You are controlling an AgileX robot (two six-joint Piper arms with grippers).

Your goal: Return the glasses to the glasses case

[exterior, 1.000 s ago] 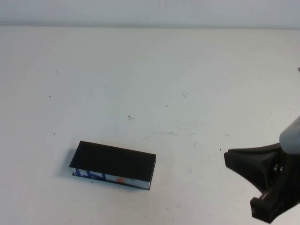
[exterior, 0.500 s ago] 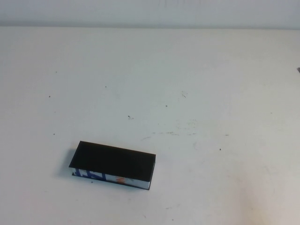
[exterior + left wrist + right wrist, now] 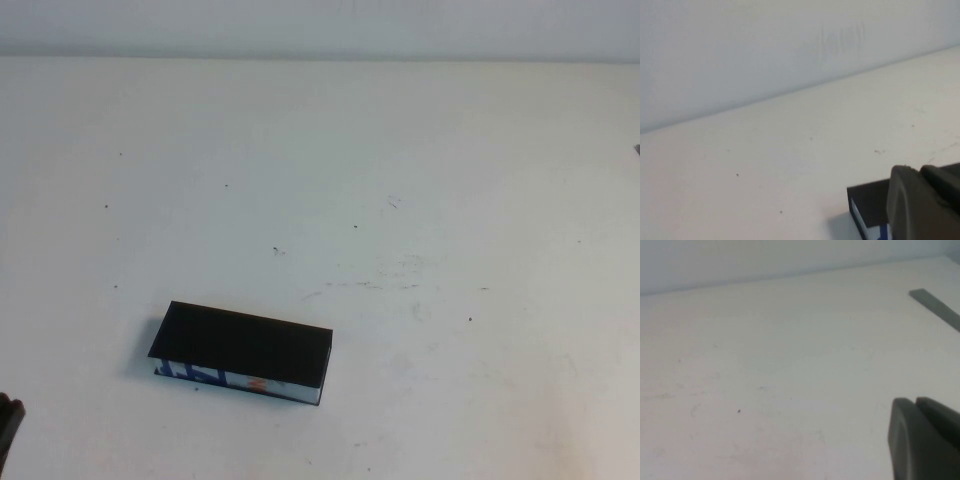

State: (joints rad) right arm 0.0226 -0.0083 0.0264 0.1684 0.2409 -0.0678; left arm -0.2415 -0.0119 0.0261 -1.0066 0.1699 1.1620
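Glasses case [image 3: 240,353]: closed, rigid, light, best held across its long sides; left tool [image 3: 922,202] beside it, together, empty; right tool [image 3: 925,437] together, empty.

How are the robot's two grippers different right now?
The left gripper sits near the case; the right gripper is over bare table. The left one shows at the high view's edge; the right one doesn't. Both are dark, jaws shut, holding nothing.

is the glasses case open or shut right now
Shut: the glasses case lies flat on the table, its black lid covering the top above the blue-and-white front edge. No glasses are visible.
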